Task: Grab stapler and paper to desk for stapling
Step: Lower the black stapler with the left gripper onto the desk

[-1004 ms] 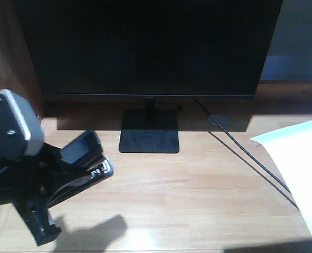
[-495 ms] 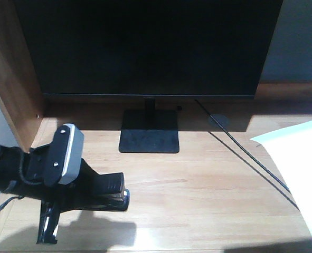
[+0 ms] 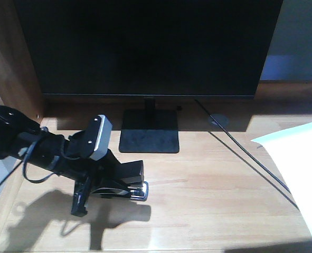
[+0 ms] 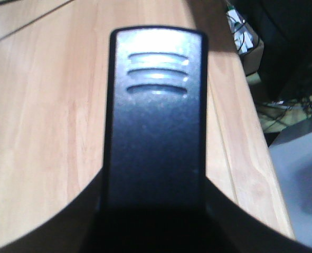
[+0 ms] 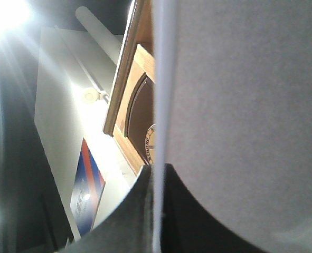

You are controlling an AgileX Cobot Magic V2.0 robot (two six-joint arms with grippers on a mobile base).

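My left gripper (image 3: 105, 184) is clamped on the stapler (image 3: 130, 174), low over the desk's (image 3: 198, 200) front-left part. I cannot tell whether it touches the wood, and if I let go while it hangs tilted, it may tip or skid. My right gripper (image 5: 154, 195) pinches the paper (image 3: 298, 168) at the desk's right edge, where the limp sheet may sag, snag the cable (image 3: 245, 157) or slide off.

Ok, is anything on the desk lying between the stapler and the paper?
Only a thin black cable crosses the desk diagonally between the stapler and the paper. The monitor stand sits farther back, clear of that path.
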